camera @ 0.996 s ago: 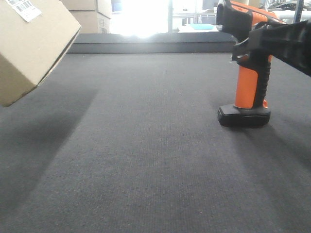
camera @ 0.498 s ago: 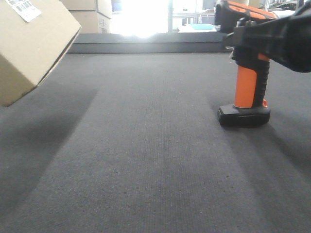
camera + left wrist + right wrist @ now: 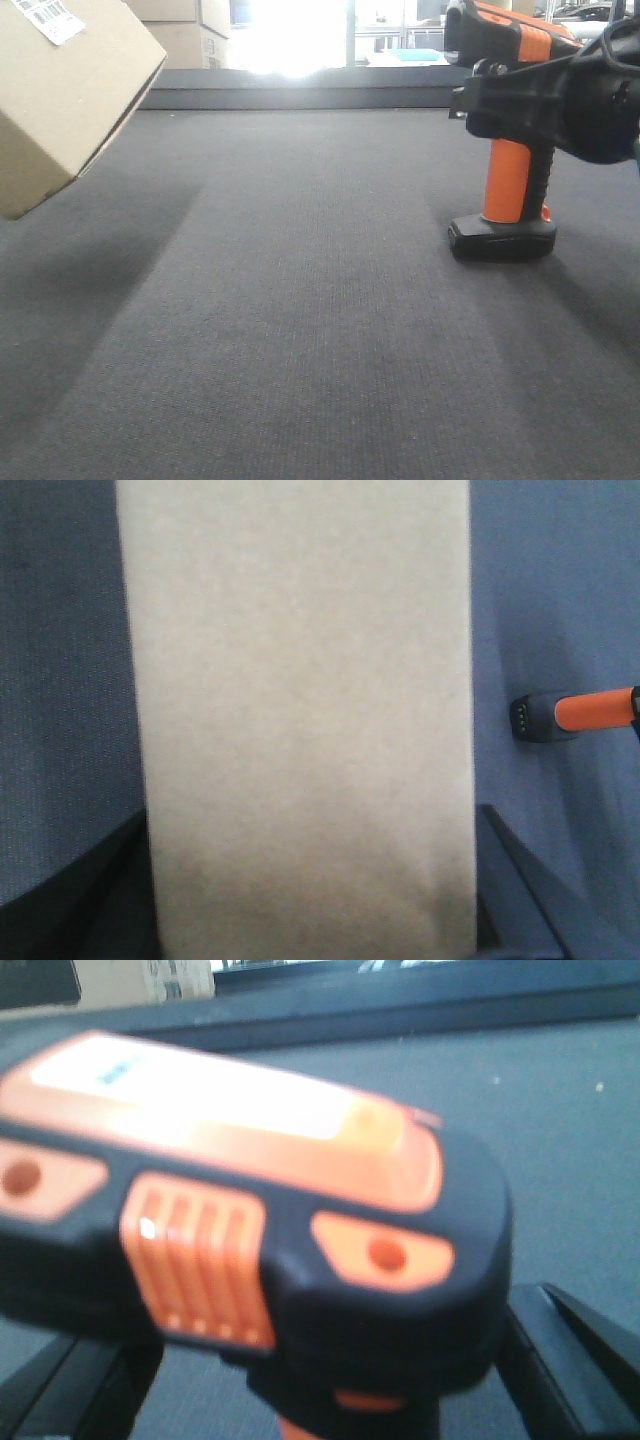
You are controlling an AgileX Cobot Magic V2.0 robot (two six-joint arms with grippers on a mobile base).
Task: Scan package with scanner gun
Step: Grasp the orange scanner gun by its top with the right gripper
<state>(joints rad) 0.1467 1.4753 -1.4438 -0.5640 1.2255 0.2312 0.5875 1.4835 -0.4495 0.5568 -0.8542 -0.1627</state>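
Observation:
The package (image 3: 70,100) is a plain cardboard box with a barcode label (image 3: 48,18). It hangs tilted above the table at the far left. In the left wrist view it (image 3: 300,680) fills the space between my left gripper's fingers (image 3: 100,890), which is shut on it. The orange-and-black scanner gun (image 3: 510,180) stands upright on its base at the right. My right gripper (image 3: 492,110) is at its neck, just under the head. In the right wrist view the scanner's head (image 3: 250,1210) sits between the spread fingers (image 3: 570,1360). The scanner also shows in the left wrist view (image 3: 580,712).
The table is covered in dark grey cloth (image 3: 300,320), with a raised dark ledge (image 3: 320,92) along its far edge. More cardboard boxes (image 3: 185,30) stand behind it under a bright window.
My right gripper has moved left, a little further around the scanner's neck. The scanner still stands in the same spot. The package has not moved.

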